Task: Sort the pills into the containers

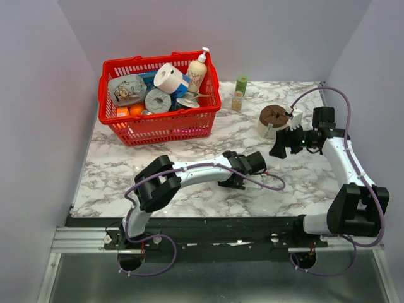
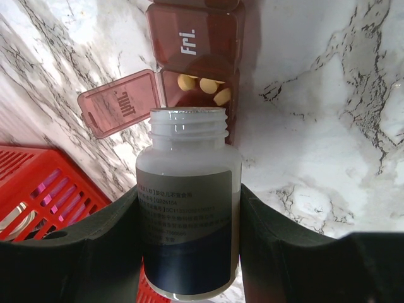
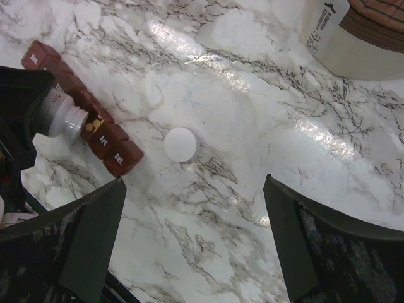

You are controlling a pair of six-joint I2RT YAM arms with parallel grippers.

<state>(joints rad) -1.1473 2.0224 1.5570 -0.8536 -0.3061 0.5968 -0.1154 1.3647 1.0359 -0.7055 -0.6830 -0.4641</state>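
left gripper [image 2: 189, 249]: pinching a white pill bottle [image 2: 188, 158] by its labelled body, one dark finger [image 2: 107, 246] on each side.
white pill bottle: uncapped and tipped over, its open mouth just at the edge of the open compartment; whether it touches the rim cannot be told.
containers [image 2: 192, 38]: the dark red-brown strip lies on the marble table [image 1: 113, 170] near the middle, under the left gripper and mostly hidden by that arm from above.
open compartment: the lid [image 2: 120, 104] is swung out to the side; the next compartment, marked "fri.", is closed.
pills [image 2: 205, 85]: a few pale yellow round ones lie inside the open compartment.
right gripper [image 3: 192, 233]: fingers spread wide, pinching nothing, hanging over bare marble on the right side of the table.
white cap [image 3: 182, 144]: flat on the marble, just beside the "fri." and "sat." end of the strip, apart from both grippers.
cream tub [image 1: 273, 120]: brown top, far right, just beyond the right gripper.
green-capped bottle [image 1: 240, 93]: upright at the far edge.
red basket [image 1: 158, 126]: far left, full of goods.
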